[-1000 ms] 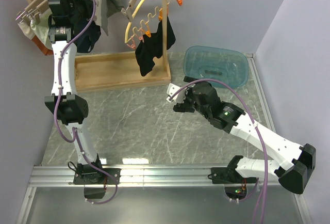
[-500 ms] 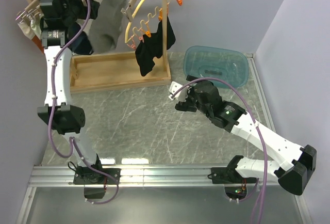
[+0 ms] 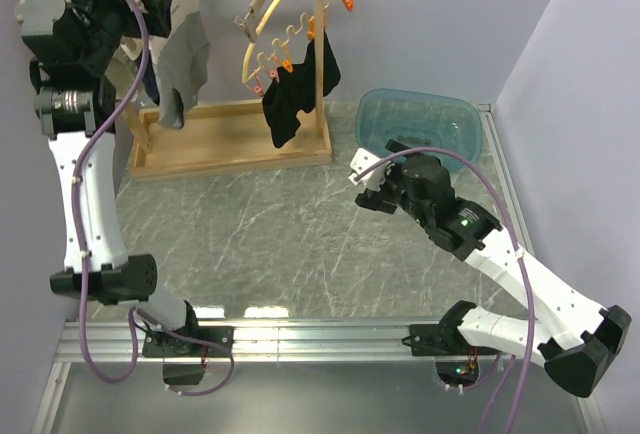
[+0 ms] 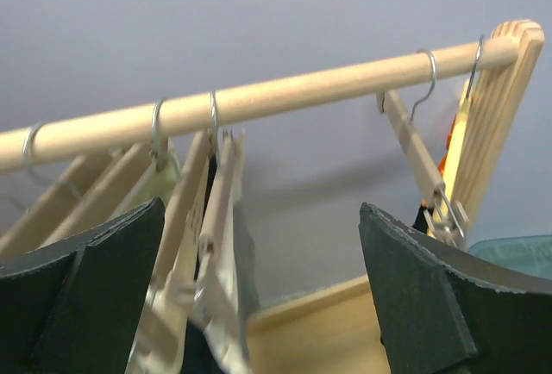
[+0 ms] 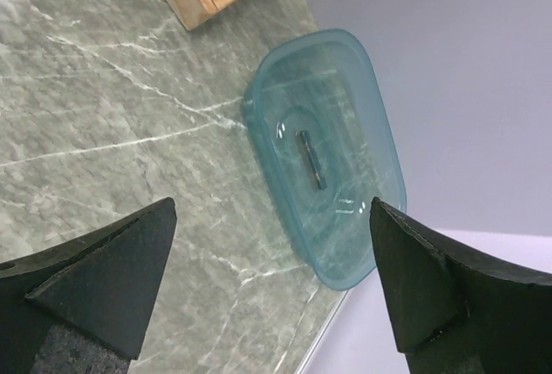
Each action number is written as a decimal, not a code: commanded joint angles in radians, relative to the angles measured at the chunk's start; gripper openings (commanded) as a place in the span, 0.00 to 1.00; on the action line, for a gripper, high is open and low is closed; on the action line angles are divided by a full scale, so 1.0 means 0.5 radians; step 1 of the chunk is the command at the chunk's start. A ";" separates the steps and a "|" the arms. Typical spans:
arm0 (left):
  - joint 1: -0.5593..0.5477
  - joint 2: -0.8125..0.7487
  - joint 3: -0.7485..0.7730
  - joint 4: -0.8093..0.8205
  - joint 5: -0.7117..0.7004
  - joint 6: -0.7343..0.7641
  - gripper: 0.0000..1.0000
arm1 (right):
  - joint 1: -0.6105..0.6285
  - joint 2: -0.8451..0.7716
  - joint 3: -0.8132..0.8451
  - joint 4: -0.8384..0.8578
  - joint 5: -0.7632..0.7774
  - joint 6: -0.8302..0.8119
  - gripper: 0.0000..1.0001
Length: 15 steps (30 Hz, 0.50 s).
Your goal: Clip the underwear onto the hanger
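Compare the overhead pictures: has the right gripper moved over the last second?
Yes. The right gripper has shifted right, away from the wooden rack's base and nearer the blue tub.

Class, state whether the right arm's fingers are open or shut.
Open: right gripper has its fingers wide apart, only table and teal tub showing between.

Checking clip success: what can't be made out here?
- Whether underwear is clipped: top view, too small, partly behind left arm.
- Left wrist: hangers blurred, lower ends cut off by bottom edge.
- Right wrist: aimed at tub and table.
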 commanded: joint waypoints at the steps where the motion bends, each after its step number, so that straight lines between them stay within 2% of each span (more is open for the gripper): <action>1: 0.003 -0.180 -0.171 -0.090 -0.135 0.051 0.99 | -0.061 -0.088 -0.016 -0.026 -0.046 0.084 1.00; 5: 0.003 -0.364 -0.453 -0.268 -0.154 0.030 0.99 | -0.141 -0.152 -0.059 -0.054 -0.110 0.161 1.00; 8: 0.006 -0.512 -0.637 -0.467 -0.047 0.002 0.99 | -0.248 -0.164 -0.032 -0.152 -0.171 0.292 1.00; 15: 0.003 -0.763 -1.058 -0.958 0.162 -0.001 0.99 | -0.582 -0.146 0.027 -0.357 -0.481 0.755 1.00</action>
